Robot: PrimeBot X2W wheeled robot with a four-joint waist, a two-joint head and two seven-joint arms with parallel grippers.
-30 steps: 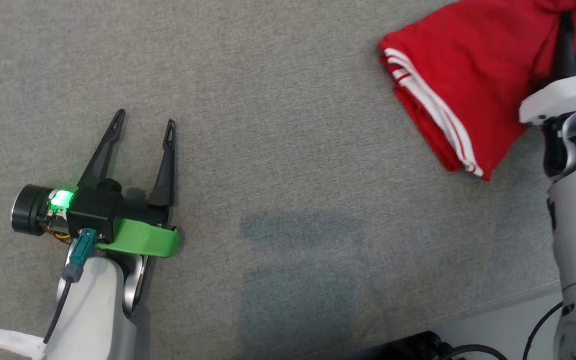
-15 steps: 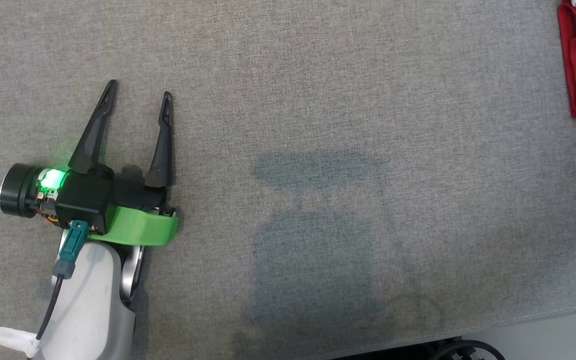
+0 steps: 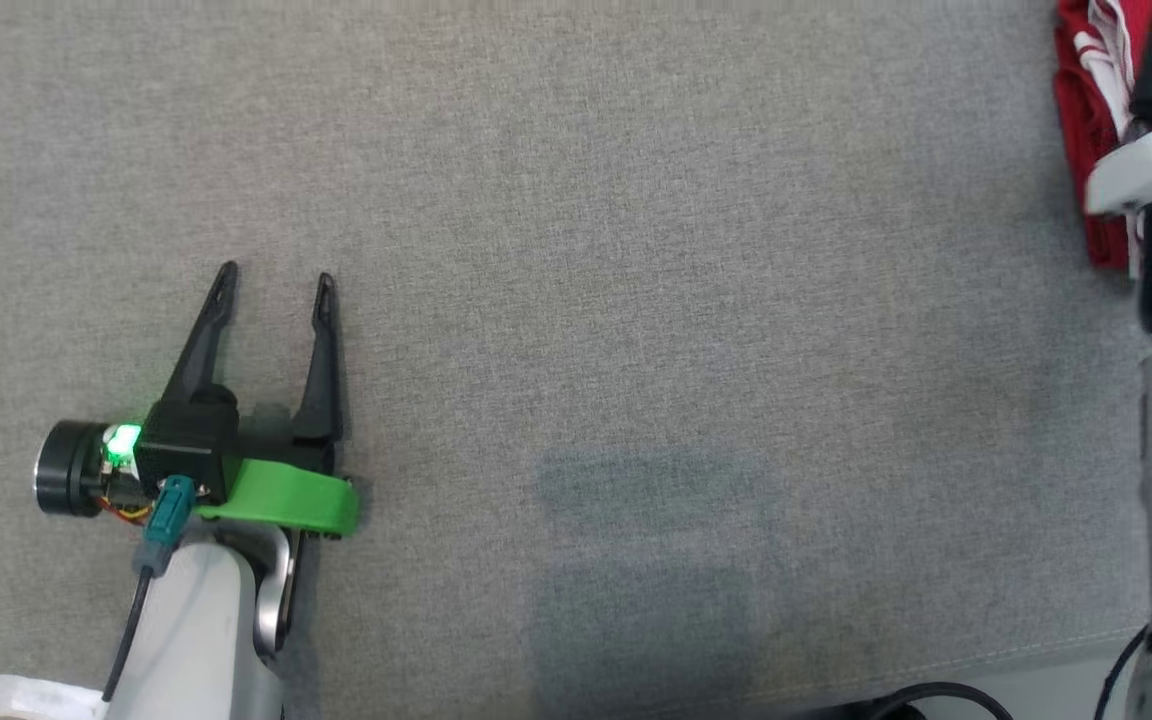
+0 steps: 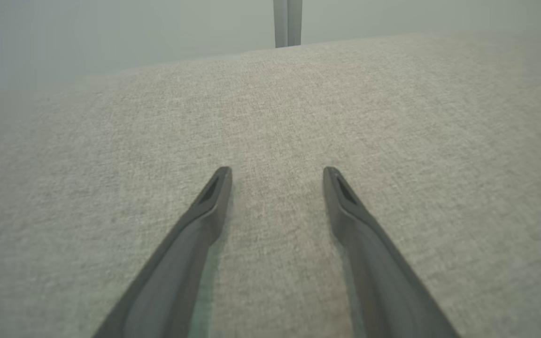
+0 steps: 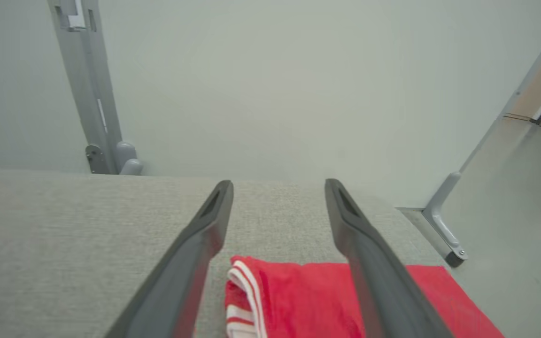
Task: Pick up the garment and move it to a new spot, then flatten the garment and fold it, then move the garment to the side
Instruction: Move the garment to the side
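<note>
Woven grey cloth (image 3: 636, 250) holds folded red garment (image 5: 298, 300); left gripper (image 3: 275, 274), right gripper (image 5: 277, 182) gape empty.

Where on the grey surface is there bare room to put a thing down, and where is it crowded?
The widest bare patch of the grey surface lies between the open left pincer and the red garment. It is crowded at the far right, where the open right pincer hangs over the garment.

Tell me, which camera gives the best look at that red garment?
The right wrist view: the red garment lies near its bottom edge, white stripes clear. The head view catches a strip at its top right corner. The left wrist view faces the grey surface.
</note>
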